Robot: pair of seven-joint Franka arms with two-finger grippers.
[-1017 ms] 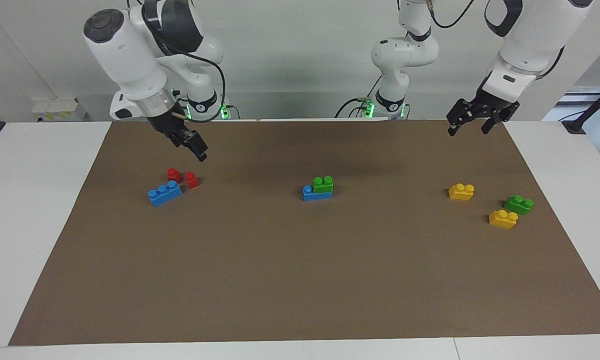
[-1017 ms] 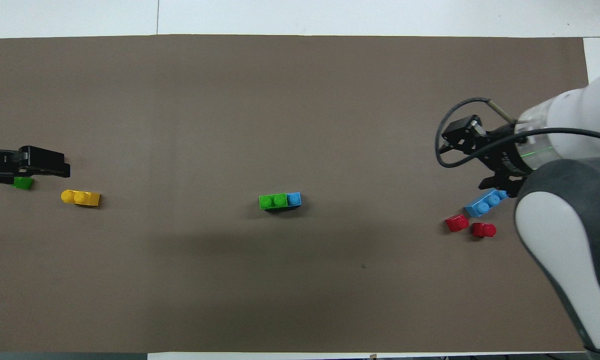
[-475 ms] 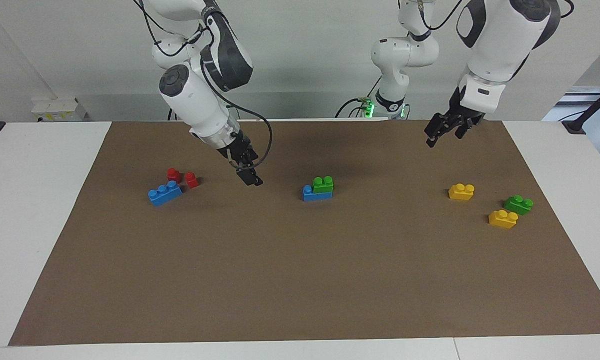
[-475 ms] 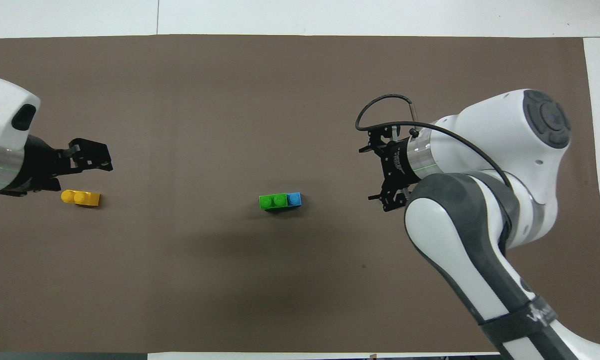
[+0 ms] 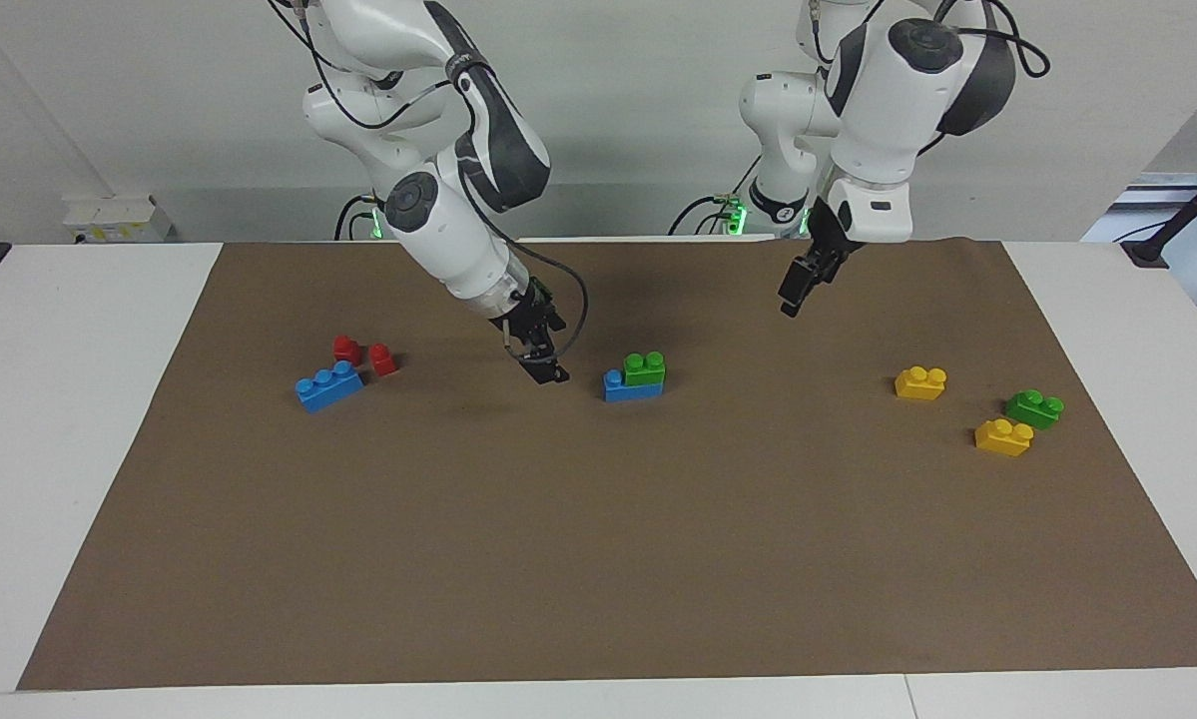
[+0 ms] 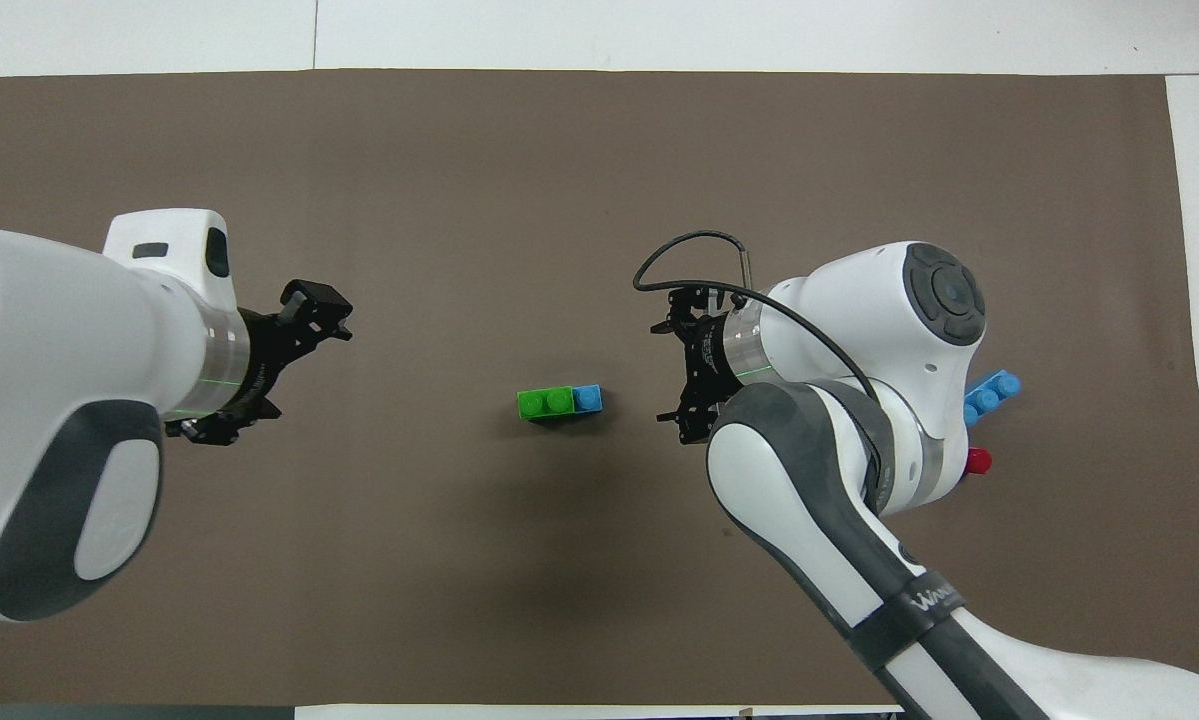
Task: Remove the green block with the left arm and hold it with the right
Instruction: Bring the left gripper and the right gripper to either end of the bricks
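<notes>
The green block [image 5: 645,367] sits on top of a blue brick [image 5: 631,388] at the middle of the brown mat; both show in the overhead view, green block [image 6: 545,402] and blue brick [image 6: 587,398]. My right gripper [image 5: 545,371], on the arm with the wrist cable, hangs well above the mat, short of the blue brick, toward the right arm's end, not touching it; it also shows in the overhead view [image 6: 673,372]. My left gripper [image 5: 789,297] is up in the air over the mat toward the left arm's end, apart from the stack; it shows in the overhead view too [image 6: 325,312].
Toward the left arm's end lie two yellow bricks [image 5: 920,382] [image 5: 1003,436] and another green brick [image 5: 1034,407]. Toward the right arm's end lie a blue brick [image 5: 328,385] and two red pieces [image 5: 346,349] [image 5: 383,359]. The brown mat [image 5: 598,559] covers the table.
Both arms have swung in toward the middle. The right gripper has come from over the red pieces down toward the stack. The left gripper has moved from the mat's corner toward the stack.
</notes>
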